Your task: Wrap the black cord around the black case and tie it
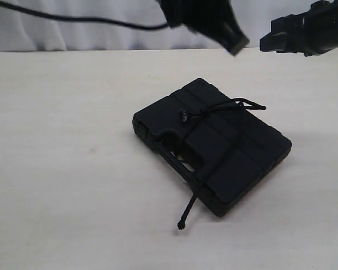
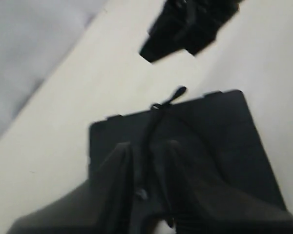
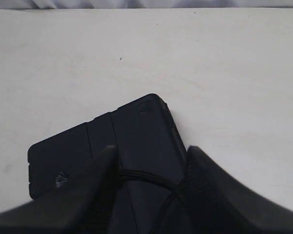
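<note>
**Cord wrapped and knotted, both grippers off it**

Nearest, the thin black braided cord (image 1: pixel 190 205) trails its tufted end onto the pale table (image 1: pixel 62 169). It crosses the flat black ribbed case (image 1: pixel 225 152) mid-table and is knotted on top. Beyond, the left gripper (image 2: pixel 146 148) and right gripper (image 3: pixel 151 148) hang parted and empty. Judged nearly complete; knot tightness unverified.

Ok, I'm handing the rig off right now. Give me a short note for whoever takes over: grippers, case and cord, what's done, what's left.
Left gripper: slightly open, empty, raised above the case.
Right gripper: open, empty, also up off the case.
Black case: lying flat on the table, mid-scene.
Black cord: wrapped around the case and crossed on top in what looks like a knot. One tail trails onto the table toward the exterior camera, and a short loop sticks out on the far side.
Done: the wrap, and apparently the tie.
Left: confirm the knot is snug (cannot tell from these views), then probably pull both arms clear.
</note>
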You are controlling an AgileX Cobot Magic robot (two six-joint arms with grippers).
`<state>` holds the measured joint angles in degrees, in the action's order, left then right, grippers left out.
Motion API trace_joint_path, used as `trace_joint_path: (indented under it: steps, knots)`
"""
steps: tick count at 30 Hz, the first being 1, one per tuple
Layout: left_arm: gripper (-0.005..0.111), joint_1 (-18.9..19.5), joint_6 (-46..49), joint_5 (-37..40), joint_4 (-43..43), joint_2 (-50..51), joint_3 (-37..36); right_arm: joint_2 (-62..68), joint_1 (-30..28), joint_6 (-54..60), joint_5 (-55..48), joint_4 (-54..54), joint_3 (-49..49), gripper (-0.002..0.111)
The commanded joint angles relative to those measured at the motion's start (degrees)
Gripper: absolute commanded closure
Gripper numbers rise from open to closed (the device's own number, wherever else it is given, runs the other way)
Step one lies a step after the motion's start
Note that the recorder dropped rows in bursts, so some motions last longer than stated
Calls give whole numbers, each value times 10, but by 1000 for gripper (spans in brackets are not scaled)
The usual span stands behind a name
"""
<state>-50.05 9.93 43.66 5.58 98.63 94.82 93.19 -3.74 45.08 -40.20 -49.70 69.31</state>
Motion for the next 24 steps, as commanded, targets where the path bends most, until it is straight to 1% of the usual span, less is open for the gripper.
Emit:
trace_joint_path:
  steps: [1, 3, 5, 6, 11, 14, 18, 21, 24]
  knots:
    - [60, 0, 73, 14, -161, 39, -38, -4, -1, -8, 15, 13, -3, 67]
    - [53, 0, 119, 16, -229, 59, -56, -4, -1, -8, 16, 13, -3, 67]
    - [51, 0, 159, 10, -260, 80, -69, -4, -1, -10, 19, 12, -3, 67]
    - [51, 0, 171, 0, -263, 93, -76, -4, -1, -10, 20, 12, -3, 67]
    - [51, 0, 172, -62, -261, 161, -81, -4, -1, -10, 24, 9, -3, 67]
    - [51, -6, 192, -117, -254, 189, -81, -4, -1, -10, 27, 7, -3, 67]
    - [51, -13, 194, -190, -252, 214, -81, -4, -1, -10, 29, 5, -3, 67]
    - [52, -13, 183, -228, -247, 227, -81, -4, -1, -10, 29, 2, -3, 67]
    - [52, -13, 180, -238, -247, 236, -81, -4, -1, -10, 29, 1, -3, 67]
